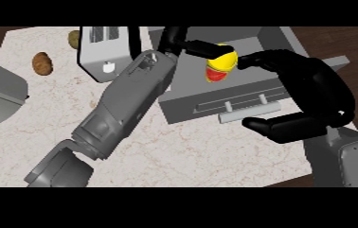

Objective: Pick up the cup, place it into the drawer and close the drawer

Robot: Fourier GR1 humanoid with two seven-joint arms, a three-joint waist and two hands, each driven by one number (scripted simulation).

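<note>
Above the open drawer (231, 87) in the upper middle of the frame: yellow-and-red cup (222, 67), pinched by the left robot hand (187, 45), fingers curled on its upper end, grey forearm slanting up from the lower left. At the right of the frame, the right robot hand (308, 97) — fingers bent in a wide arc, thumb low beside the drawer's pale handle (249, 112), clamped on nothing. Cup over the grey drawer cavity, tilted; contact with the drawer floor impossible to tell. Step in hand, by the look of it: lowering and release. Best done by bringing the cup down well inside the walls, away from the front panel, letting go only once seated, then lifting the left hand straight out before any push on the handle. On the marbled counter (210, 151), upper left: toaster (105, 52) and two brown potatoes (42, 63) — well apart from the work.
</note>
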